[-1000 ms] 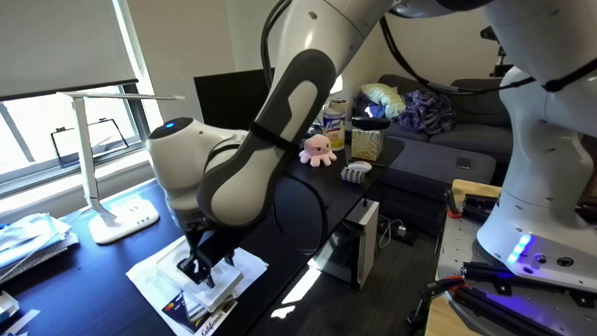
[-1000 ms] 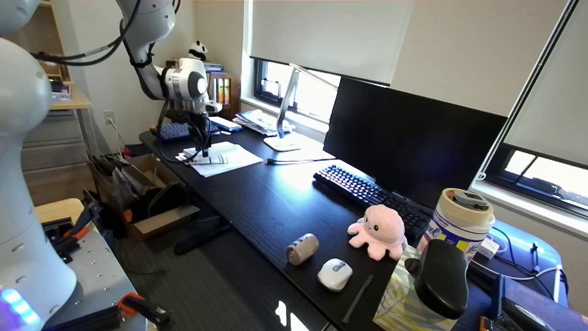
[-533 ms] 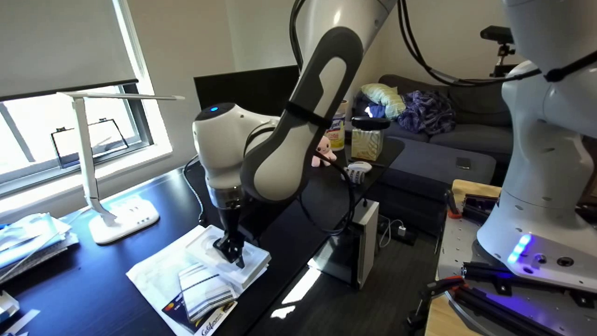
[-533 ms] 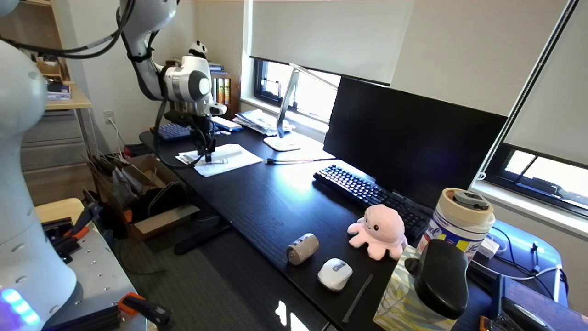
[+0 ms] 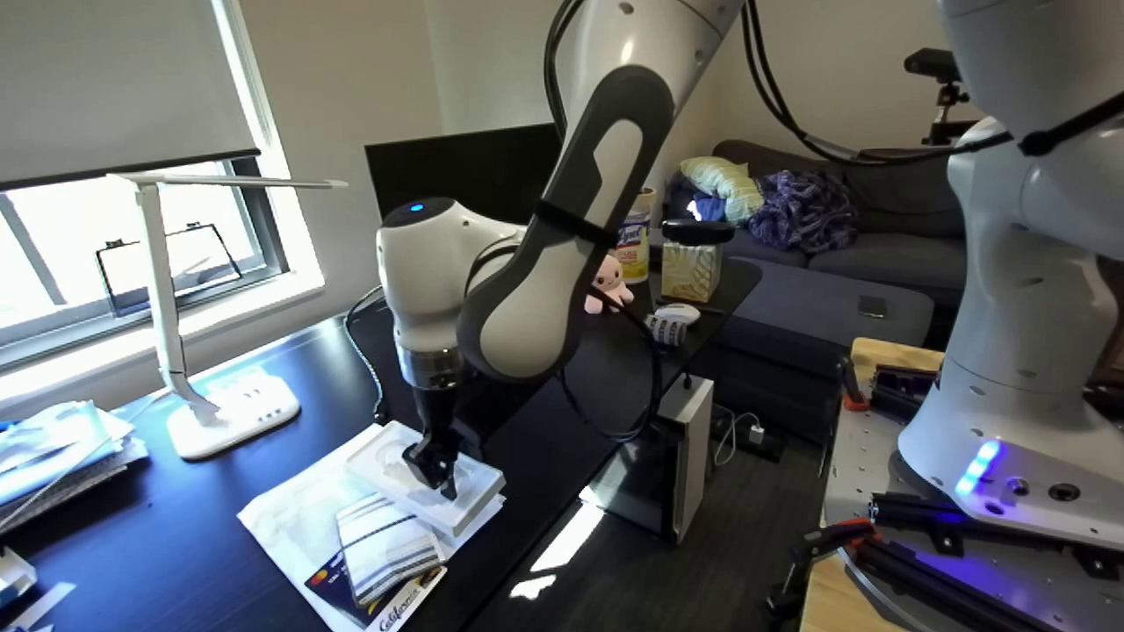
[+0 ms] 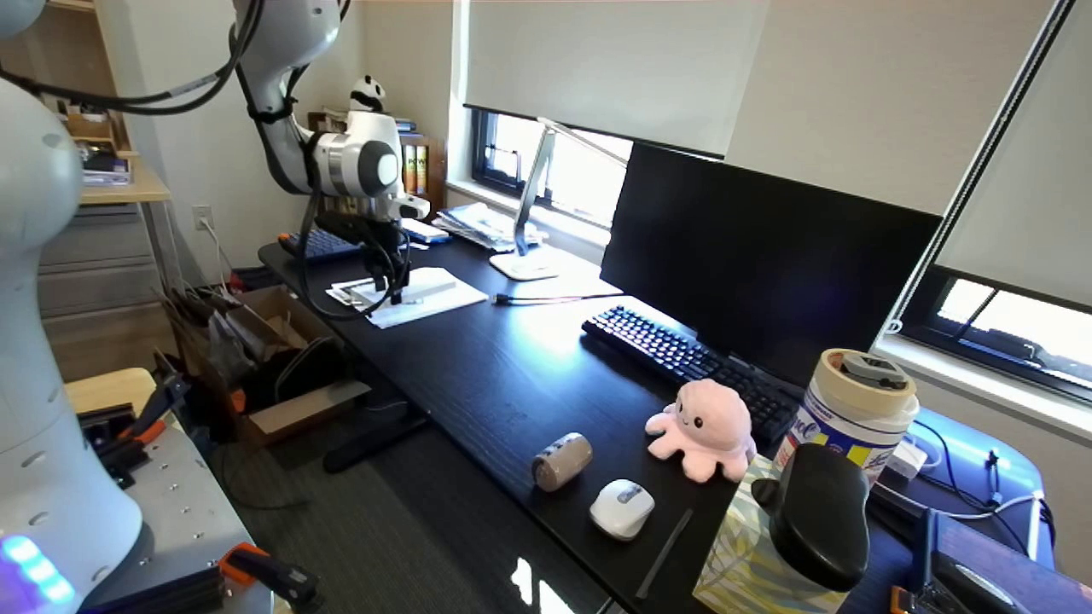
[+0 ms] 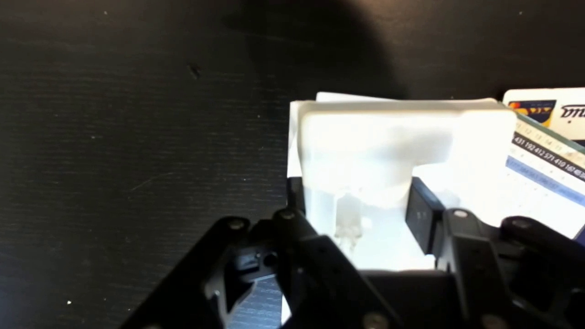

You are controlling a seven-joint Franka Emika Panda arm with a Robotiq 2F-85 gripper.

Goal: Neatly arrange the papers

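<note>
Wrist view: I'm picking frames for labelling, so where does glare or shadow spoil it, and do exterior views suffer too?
Wrist view: white tray partly washed out, broad shadow on dark desk; both exterior views: window overexposed.

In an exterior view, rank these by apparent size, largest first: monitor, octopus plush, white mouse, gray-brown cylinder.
1. Monitor
2. Octopus plush
3. White mouse and gray-brown cylinder: too alike to rank.
</note>
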